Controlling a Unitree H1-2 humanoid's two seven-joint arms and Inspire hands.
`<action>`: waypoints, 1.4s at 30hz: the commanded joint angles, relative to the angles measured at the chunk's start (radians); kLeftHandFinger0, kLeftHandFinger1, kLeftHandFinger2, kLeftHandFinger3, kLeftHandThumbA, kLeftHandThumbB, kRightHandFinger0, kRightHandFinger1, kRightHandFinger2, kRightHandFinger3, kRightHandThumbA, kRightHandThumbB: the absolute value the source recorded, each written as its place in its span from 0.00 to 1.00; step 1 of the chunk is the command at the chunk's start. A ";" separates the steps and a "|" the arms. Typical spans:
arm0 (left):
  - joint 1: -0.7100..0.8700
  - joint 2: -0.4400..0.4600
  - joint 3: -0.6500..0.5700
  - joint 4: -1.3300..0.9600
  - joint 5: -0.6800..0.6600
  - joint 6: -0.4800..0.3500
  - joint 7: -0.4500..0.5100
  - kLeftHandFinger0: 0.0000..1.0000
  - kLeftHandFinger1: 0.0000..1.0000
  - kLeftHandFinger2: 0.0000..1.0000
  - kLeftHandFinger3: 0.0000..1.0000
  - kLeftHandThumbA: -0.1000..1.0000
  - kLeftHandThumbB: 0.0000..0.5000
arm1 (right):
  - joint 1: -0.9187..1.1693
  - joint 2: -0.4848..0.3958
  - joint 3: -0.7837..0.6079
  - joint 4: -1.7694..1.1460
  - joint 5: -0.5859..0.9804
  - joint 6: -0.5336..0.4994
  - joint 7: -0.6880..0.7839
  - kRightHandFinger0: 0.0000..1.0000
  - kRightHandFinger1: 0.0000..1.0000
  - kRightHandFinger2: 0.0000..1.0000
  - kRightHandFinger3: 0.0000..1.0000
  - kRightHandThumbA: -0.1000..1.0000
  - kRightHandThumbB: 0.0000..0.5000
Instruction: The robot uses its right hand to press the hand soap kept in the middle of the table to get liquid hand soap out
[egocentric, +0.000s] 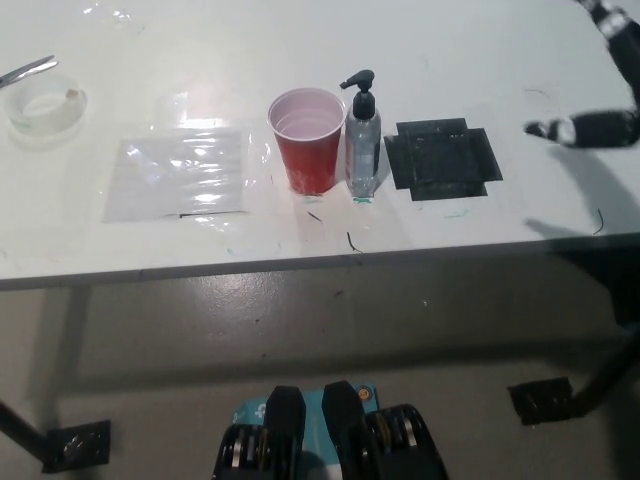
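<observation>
The hand soap bottle (362, 145) stands upright in the middle of the white table (300, 40); it is clear with a black pump top. A red cup (309, 140) stands right beside it, on its left in the picture. My black right hand (598, 128) shows only partly at the picture's right edge, far from the bottle and raised over the table's right end. Its fingers (560, 129) are spread and hold nothing. My left hand is out of the picture.
A black square mat (442, 158) lies just right of the bottle. A clear plastic sheet (180, 170) lies left of the cup. At the far left sit a clear round dish (42, 105) and a metal tool (25, 69).
</observation>
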 joint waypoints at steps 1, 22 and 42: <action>-0.011 0.026 0.009 -0.008 0.001 -0.036 0.000 0.30 0.46 0.58 0.83 1.00 0.22 | 0.030 -0.011 -0.065 -0.018 0.094 0.010 -0.045 1.00 1.00 1.00 1.00 1.00 0.39; -0.023 0.019 0.014 -0.006 -0.016 -0.017 0.013 0.28 0.45 0.59 0.82 1.00 0.22 | 0.263 0.101 -0.259 0.072 0.329 -0.032 -0.138 1.00 1.00 1.00 1.00 1.00 0.33; -0.025 0.020 0.005 0.014 -0.003 -0.032 0.001 0.31 0.47 0.61 0.85 1.00 0.26 | 0.259 0.167 -0.363 0.122 0.458 -0.039 -0.272 1.00 1.00 1.00 1.00 1.00 0.49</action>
